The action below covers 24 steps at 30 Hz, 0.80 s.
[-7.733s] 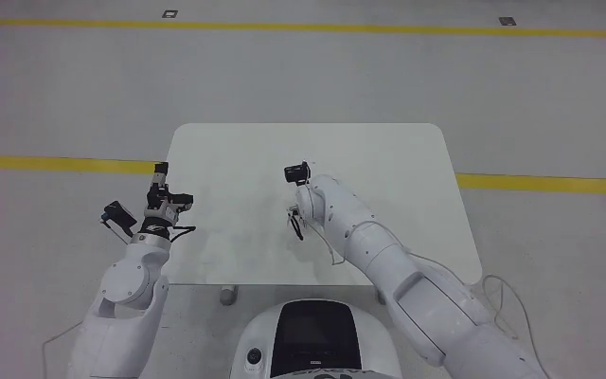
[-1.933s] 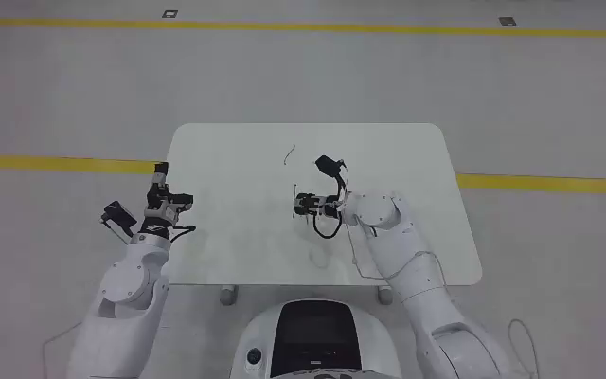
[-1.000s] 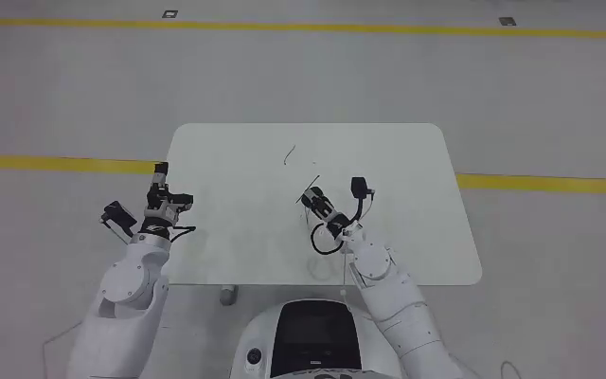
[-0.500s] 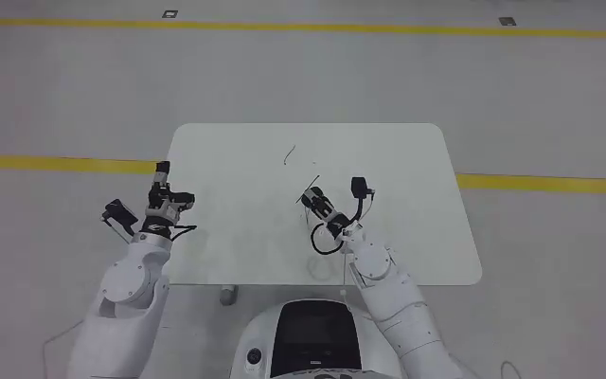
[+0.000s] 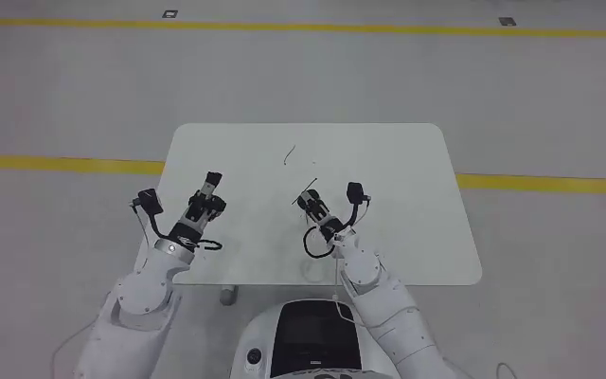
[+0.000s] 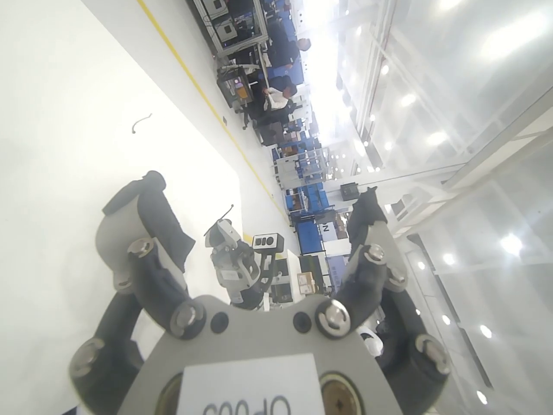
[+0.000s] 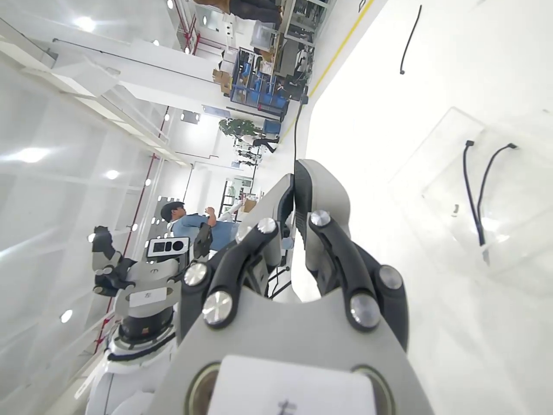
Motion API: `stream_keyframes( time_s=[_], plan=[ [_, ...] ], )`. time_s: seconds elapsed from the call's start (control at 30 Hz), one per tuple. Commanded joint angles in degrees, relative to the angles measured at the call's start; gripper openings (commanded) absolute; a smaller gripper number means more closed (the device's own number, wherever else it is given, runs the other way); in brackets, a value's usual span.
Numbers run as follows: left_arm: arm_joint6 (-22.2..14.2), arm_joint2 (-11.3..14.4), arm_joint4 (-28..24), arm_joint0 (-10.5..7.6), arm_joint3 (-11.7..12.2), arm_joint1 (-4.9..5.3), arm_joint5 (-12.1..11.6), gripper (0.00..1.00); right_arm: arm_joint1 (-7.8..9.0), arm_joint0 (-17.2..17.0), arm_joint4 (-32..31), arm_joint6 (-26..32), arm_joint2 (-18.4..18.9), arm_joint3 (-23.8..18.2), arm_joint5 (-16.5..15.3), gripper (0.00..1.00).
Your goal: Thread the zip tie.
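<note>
My right gripper [image 5: 308, 198] is over the middle of the white table [image 5: 398, 161], shut on a black zip tie [image 5: 312, 184] whose free end sticks up and out past the fingertips. In the right wrist view that zip tie [image 7: 297, 131] runs straight out from the shut right gripper [image 7: 296, 179]. My left gripper [image 5: 215, 189] hangs open over the table's left part, empty, facing the right one. The left wrist view looks through the open left gripper [image 6: 259, 185] at the right gripper [image 6: 222, 233] farther off.
A loose zip tie [image 5: 289, 153] lies curved on the table beyond both grippers, also as the loose tie [image 7: 410, 40]. A clear tray [image 7: 440, 166] with two more zip ties [image 7: 475, 192] sits below the right gripper.
The left arm has swung in from the table's left edge toward the middle, gripper still open. The right gripper has shut on the zip tie and lifted it.
</note>
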Motion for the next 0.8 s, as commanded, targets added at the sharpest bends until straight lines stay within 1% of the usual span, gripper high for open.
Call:
stream_keyframes(
  time_s=[0.0, 0.03, 0.1, 0.17, 0.2, 0.27, 0.3, 0.53, 0.57, 0.6, 0.67, 0.7, 0.73, 0.77],
  plan=[
    [0.02, 0.04, 0.08, -0.08, 0.00, -0.01, -0.08, 1.00, 0.01, -0.04, 0.00, -0.04, -0.04, -0.03, 0.05, 0.00],
    [-1.01, 0.40, 0.75, -0.36, 0.21, 0.03, -0.80, 1.00, 0.02, -0.21, 0.07, -0.13, -0.36, -0.33, 0.17, 0.00],
    [-6.38, 1.02, 2.36, -0.77, 0.77, 0.33, -1.59, 1.00, -0.01, -0.26, 0.42, -0.15, -0.99, -0.35, 0.05, 0.00],
    [-10.31, 0.78, 4.91, -1.48, 1.79, 0.68, -1.88, 1.00, -0.10, 0.01, 1.16, -0.25, -1.73, 0.17, -0.05, 0.00],
    [-10.12, 0.79, 6.55, -1.59, 2.11, 0.75, -2.15, 1.00, -0.15, 0.23, 1.83, -0.06, -2.01, 0.63, -0.05, 0.00],
    [-9.89, 1.65, 7.22, -1.65, 2.15, 0.70, -2.19, 1.00, -0.44, 1.04, 5.26, 1.82, -2.94, 2.23, 0.72, 0.00],
    [-8.74, 1.44, 7.66, -1.68, 2.21, 0.67, -1.89, 1.00, -0.51, 1.57, 6.28, 2.42, -3.11, 3.00, 0.87, 0.00],
    [-8.78, 1.52, 7.71, -1.73, 2.28, 0.67, -1.85, 1.00, -0.53, 1.86, 6.34, 1.91, -3.11, 3.47, 1.10, 0.00],
    [-9.67, 1.90, 7.77, -2.06, 2.58, 0.69, -2.10, 1.00, -0.52, 1.83, 6.31, 1.93, -3.15, 3.41, 1.09, 0.00],
    [-12.37, 2.21, 7.21, -2.60, 3.48, 0.80, -2.46, 1.00, -0.47, 1.73, 6.39, 2.35, -3.42, 3.18, 0.87, 0.00],
    [-19.05, 2.45, 6.04, -3.74, 4.77, 1.14, -2.50, 1.00, -0.45, 1.79, 6.79, 2.63, -3.75, 3.20, 0.66, 0.00],
    [-22.46, 2.46, 5.32, -4.29, 5.52, 1.32, -3.15, 1.00, -0.46, 1.92, 7.00, 2.69, -3.95, 3.37, 0.62, 0.00],
    [-28.87, 3.07, 4.53, -4.97, 6.74, 1.63, -3.83, 1.00, -0.50, 2.09, 7.93, 3.15, -4.19, 3.73, 0.34, 0.00],
    [-32.29, 2.87, 4.74, -6.00, 8.15, 1.89, -4.72, 1.00, -0.50, 2.39, 8.28, 3.47, -4.31, 4.20, 0.42, 0.00]
  ],
)
